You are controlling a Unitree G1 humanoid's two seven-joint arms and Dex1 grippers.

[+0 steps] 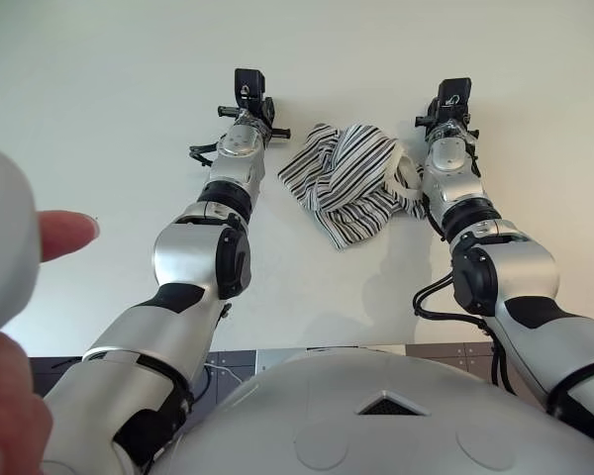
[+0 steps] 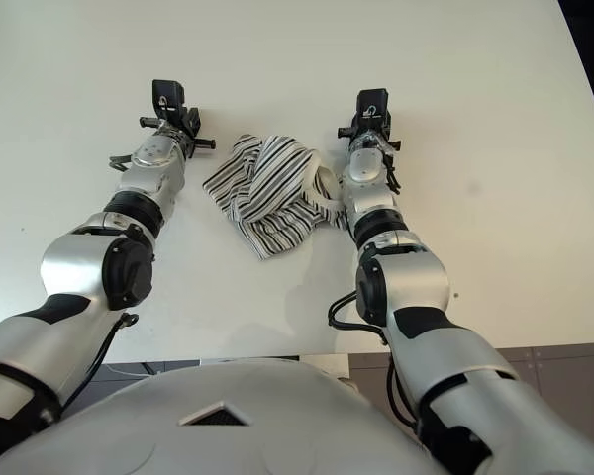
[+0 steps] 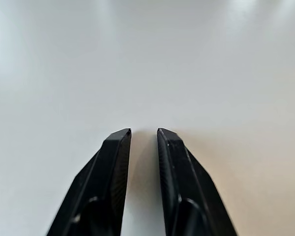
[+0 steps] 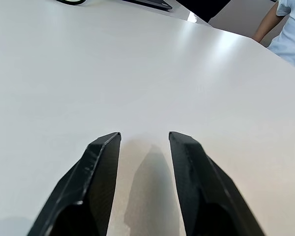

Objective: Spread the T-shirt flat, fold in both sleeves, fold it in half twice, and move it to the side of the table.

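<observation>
A black-and-white striped T-shirt (image 1: 348, 180) lies crumpled in a heap on the white table (image 2: 495, 168), between my two forearms. My left gripper (image 3: 143, 132) rests low over bare tabletop just to the left of the heap, its fingers a narrow gap apart with nothing between them. On the heap's right side, the right gripper (image 4: 145, 133) is likewise over bare table, open wider and empty. The right forearm (image 1: 445, 173) lies against the shirt's right edge, where a white fold of fabric touches it.
The table's right edge (image 2: 586, 99) runs close beyond my right arm, and its front edge (image 1: 376, 348) is just before my body. Bare tabletop stretches ahead of both grippers. Dark flat objects (image 4: 147, 3) lie at the far edge.
</observation>
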